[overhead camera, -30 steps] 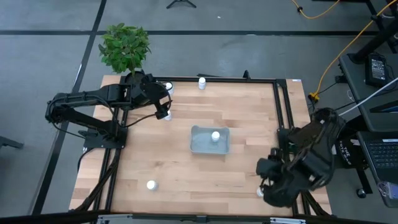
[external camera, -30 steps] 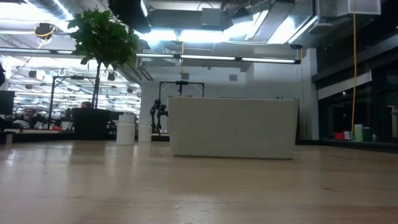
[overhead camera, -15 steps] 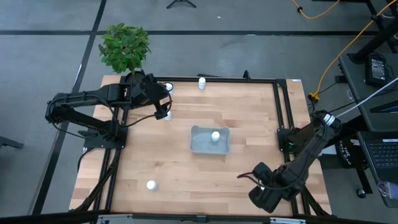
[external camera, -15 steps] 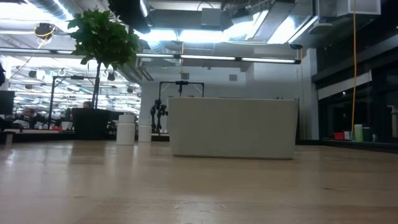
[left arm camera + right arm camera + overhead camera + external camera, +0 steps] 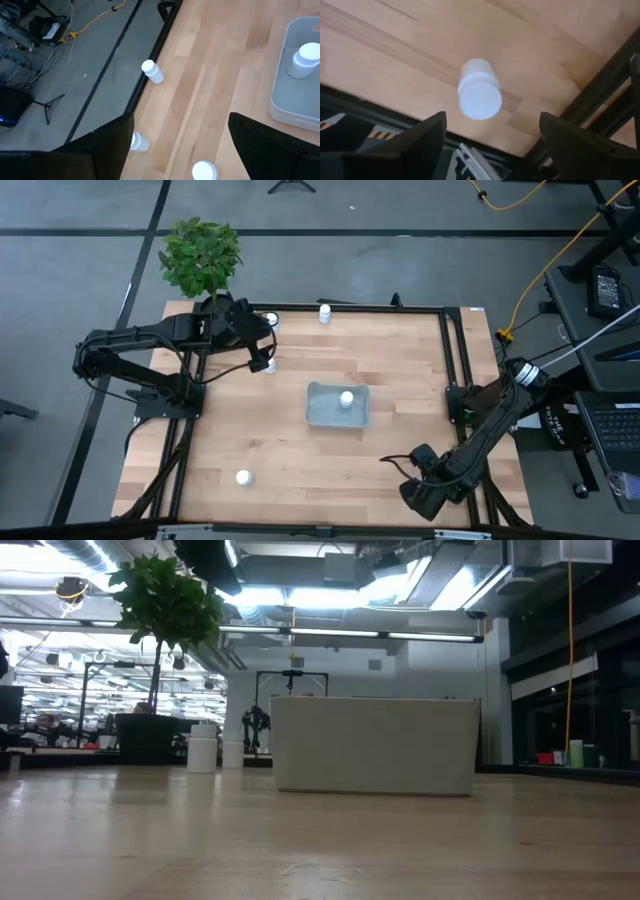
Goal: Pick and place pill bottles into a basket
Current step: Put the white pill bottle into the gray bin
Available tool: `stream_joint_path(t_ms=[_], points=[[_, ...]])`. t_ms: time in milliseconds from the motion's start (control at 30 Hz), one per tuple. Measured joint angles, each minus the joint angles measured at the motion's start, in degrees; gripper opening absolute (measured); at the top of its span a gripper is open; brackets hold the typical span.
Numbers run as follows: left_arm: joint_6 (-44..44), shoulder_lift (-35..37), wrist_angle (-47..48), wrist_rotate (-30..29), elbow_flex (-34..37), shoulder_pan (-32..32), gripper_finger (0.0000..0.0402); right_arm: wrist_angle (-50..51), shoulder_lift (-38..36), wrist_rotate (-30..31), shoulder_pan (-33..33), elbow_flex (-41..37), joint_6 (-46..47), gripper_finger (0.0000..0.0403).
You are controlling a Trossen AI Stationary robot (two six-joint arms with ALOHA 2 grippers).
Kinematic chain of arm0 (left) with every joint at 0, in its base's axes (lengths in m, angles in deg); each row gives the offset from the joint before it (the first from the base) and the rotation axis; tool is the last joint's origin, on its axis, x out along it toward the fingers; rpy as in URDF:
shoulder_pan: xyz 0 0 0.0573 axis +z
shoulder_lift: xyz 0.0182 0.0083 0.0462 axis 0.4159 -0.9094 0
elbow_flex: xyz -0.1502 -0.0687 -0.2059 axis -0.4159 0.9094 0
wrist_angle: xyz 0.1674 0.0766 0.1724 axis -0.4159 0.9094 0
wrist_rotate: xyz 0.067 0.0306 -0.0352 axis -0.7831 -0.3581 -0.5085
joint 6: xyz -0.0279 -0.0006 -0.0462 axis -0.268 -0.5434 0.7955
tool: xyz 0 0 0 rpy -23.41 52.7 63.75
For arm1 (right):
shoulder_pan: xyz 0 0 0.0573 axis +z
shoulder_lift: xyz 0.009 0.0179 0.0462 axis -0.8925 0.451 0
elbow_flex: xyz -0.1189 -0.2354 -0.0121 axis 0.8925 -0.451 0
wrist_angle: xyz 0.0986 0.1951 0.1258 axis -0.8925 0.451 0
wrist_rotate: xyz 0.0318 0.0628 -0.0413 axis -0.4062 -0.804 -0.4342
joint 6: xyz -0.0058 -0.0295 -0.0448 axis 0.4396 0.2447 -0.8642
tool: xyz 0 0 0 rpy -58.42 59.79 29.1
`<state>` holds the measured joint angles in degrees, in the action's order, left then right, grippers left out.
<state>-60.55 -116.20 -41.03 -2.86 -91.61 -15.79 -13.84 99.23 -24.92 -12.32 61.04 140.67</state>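
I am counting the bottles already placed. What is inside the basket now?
One white bottle stands inside the basket, near its right end. In the low view, the basket's wall hides the inside.

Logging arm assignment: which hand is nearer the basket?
Left. The left hand hovers just off the basket toward the far-left; the right hand sits farther, at the near edge.

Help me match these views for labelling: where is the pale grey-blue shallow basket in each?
High view: pale grey-blue shallow basket, table centre.
Low view: centre, broad pale wall.
Left wrist view: right edge.
Right wrist view: not in it.
Shared landmark: white pill bottle inside it, high and left wrist.
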Motion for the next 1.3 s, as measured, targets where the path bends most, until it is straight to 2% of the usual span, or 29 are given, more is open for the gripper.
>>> stream_joint_path(t_ms=[267, 500, 700, 833, 1000, 1133, 1300], points=[[0.39, 0.00, 0.00, -0.12, 0.00, -0.01, 0.0317, -12.96, -0.01, -0.13, 0.76, -6.57, 1.26, 0.0319], [0.39, 0.00, -1.93, -0.17, 0.00, -0.01, 0.0317, -14.93, -0.01, -0.11, 0.74, -12.67, 1.26, 0.0319], [0.61, 0.00, -2.76, -0.20, 0.00, -0.01, 0.0317, -21.58, -0.01, -0.11, 0.74, -15.86, 1.15, 0.0313], [1.33, 0.00, -2.76, -0.20, 0.00, -0.01, 0.0317, -21.87, -0.03, -0.86, 0.70, -15.65, 1.25, 0.0271], [1.42, -0.24, -3.19, -0.24, 0.00, -0.01, 0.0317, -21.86, -0.07, -2.51, 0.57, -15.53, 1.21, 0.0171], [1.16, -1.30, -3.24, -0.22, 0.00, -0.01, 0.0317, -21.84, -0.32, -2.69, -0.80, -14.91, -0.30, 0.0165], [1.01, -3.34, -3.22, -0.22, 0.06, -0.01, 0.0317, -16.12, -0.82, -1.86, -6.02, -10.08, -11.09, 0.0165]])
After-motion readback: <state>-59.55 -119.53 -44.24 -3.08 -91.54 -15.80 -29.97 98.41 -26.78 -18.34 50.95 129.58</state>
